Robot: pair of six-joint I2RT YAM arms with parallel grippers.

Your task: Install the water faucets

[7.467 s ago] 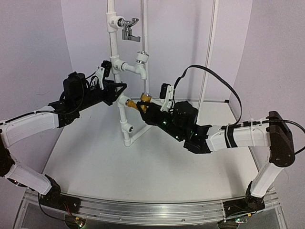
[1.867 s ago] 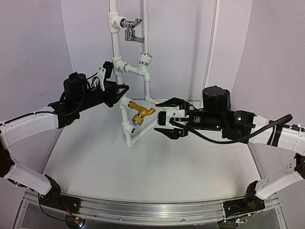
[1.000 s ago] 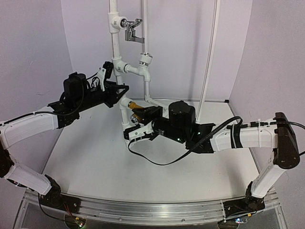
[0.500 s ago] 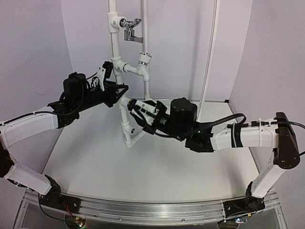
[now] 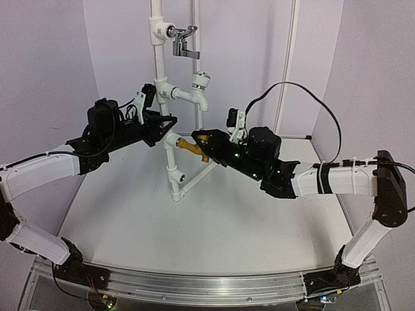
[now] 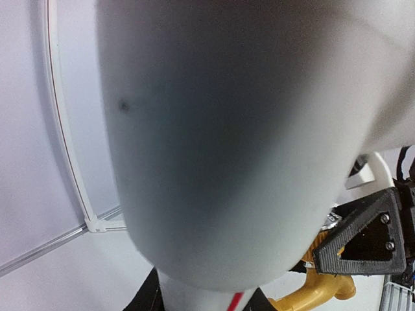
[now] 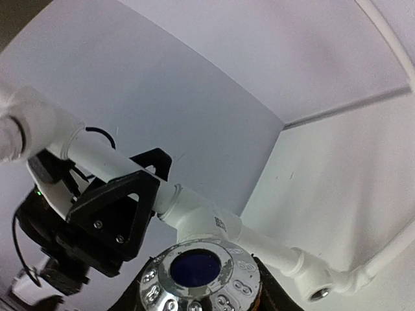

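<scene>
1. Nearest the arms, low on the pipe (image 5: 170,161), an open port (image 5: 181,176) faces forward with nothing in it. The pipe's foot stands on the table (image 5: 130,220).
2. Just above that port, the brass tap (image 5: 192,146) lies roughly level, its inlet end touching the pipe's side fitting. How deep the thread sits cannot be told.
3. The right gripper (image 5: 206,145) comes in from the pipe's right, pinching the tap's body. Its wrist view has the tap's knob (image 7: 198,272) directly under the camera.
4. The left gripper (image 5: 163,126) reaches in from the pipe's left, just above the tap. Its fingers (image 7: 113,217) are pressed on either side of the pipe, which fills its own wrist view as a blur.
5. Higher on the pipe and farther back sits a white tap (image 5: 198,87), and above it a chrome tap (image 5: 185,42), both mounted.
6. The step in hand looks like threading the brass tap into the side fitting while the left arm braces the pipe.
7. The next move calls for turning the tap about its own axis, kept square to the fitting. The pinch must be firm enough not to slip on the metal, and the spout should end pointing down.
</scene>
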